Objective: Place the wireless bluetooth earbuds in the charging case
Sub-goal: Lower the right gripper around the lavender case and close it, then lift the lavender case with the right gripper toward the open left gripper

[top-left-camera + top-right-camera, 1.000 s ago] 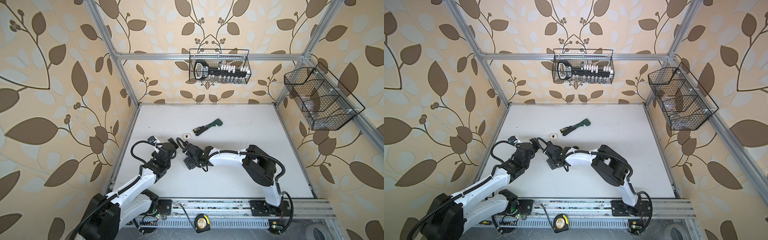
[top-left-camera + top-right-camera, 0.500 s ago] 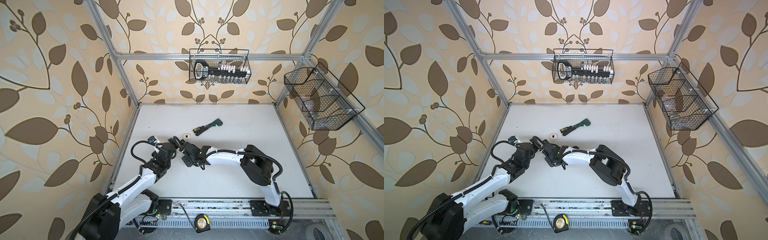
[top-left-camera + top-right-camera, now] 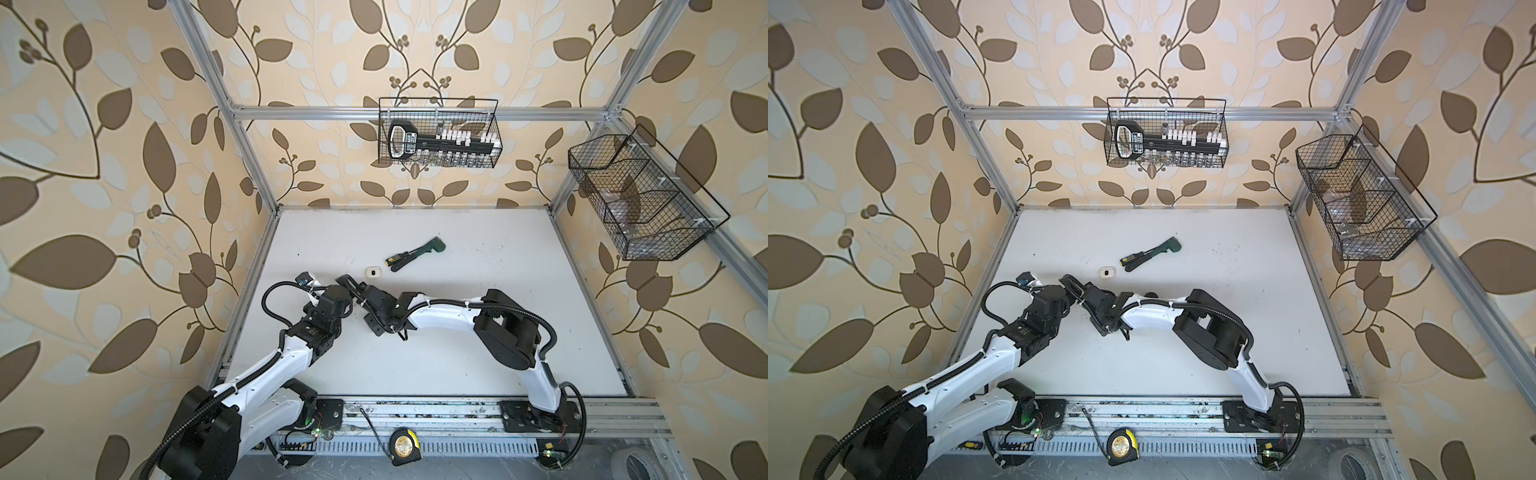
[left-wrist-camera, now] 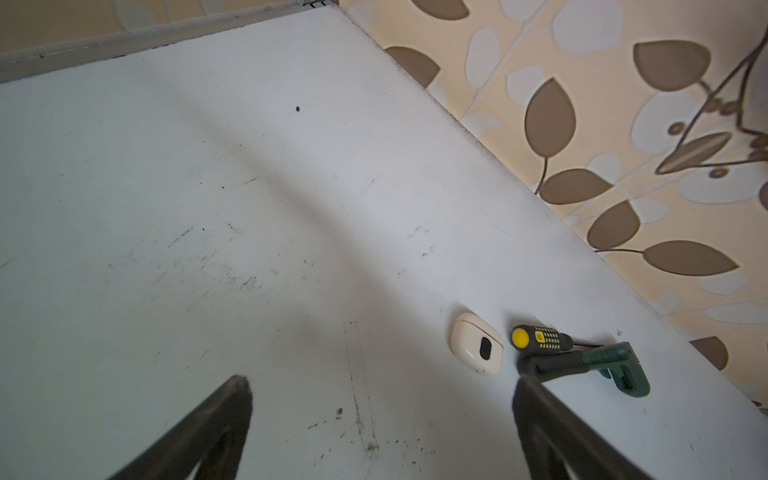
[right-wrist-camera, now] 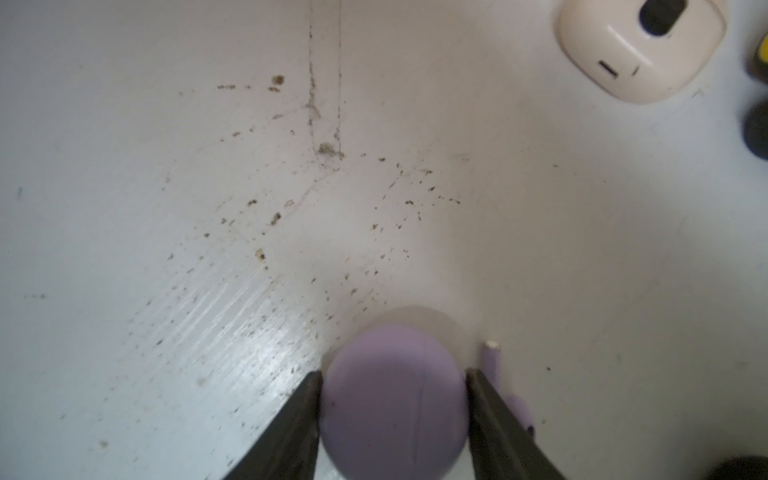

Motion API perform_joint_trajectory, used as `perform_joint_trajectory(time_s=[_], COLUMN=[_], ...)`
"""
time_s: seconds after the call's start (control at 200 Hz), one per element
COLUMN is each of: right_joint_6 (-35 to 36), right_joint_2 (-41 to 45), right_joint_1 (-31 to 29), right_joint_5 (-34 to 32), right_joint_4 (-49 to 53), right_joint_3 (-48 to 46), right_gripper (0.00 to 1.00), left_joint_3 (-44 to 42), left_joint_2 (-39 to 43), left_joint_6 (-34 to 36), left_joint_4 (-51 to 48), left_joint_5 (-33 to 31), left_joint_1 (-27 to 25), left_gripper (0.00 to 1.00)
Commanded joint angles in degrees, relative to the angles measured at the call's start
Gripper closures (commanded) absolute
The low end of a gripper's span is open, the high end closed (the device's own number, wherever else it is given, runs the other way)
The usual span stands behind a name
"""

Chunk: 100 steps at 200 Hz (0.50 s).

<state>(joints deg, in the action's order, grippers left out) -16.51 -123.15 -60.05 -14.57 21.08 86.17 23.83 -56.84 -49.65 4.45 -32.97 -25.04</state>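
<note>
Left pincer [image 4: 379,382]: released, jaws wide apart, over counter [image 4: 208,208].
Right pincer [image 5: 394,374]: reaches across to left-centre in both top views, meets left arm there. Clenched on lilac case [image 5: 395,424], fingers [image 5: 295,424] touching both its sides.
Earbud [image 5: 492,359]: lilac, on counter, outside case, just beside one finger.
Cream case [image 3: 372,272]: closed, near frame centre.
Screwdriver [image 3: 395,260], green tool [image 3: 428,247]: just right of cream case.

Left claw [image 4: 380,382] gapes; right claw [image 5: 394,374] clamps lilac case [image 5: 395,419].
</note>
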Motion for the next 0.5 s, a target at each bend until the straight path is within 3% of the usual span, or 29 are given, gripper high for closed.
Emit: perform_joint_trajectory(time_s=[0.0, 0.345, 0.495], right_joint_6=[0.2, 0.4, 1.9], right_joint_2=[-1.3, 4.4, 11.8], right_joint_1=[-0.6, -0.6, -0.5], right_joint_5=[0.4, 0.9, -1.1], right_joint_4=[1.2, -2.4, -6.1], right_joint_3=[1.5, -3.8, -10.2], right_gripper=[0.50, 0.57, 0.58], left_joint_3=[2.1, 3.3, 10.3], left_joint_2=[0.7, 2.9, 4.8], left_joint_6=[0.4, -1.7, -7.9], left_joint_4=[0.2, -3.8, -16.5], left_joint_5=[-0.6, -0.8, 14.5], left_joint_1=[0.3, 0.8, 6.6], left_gripper=[0.01, 0.01, 0.01])
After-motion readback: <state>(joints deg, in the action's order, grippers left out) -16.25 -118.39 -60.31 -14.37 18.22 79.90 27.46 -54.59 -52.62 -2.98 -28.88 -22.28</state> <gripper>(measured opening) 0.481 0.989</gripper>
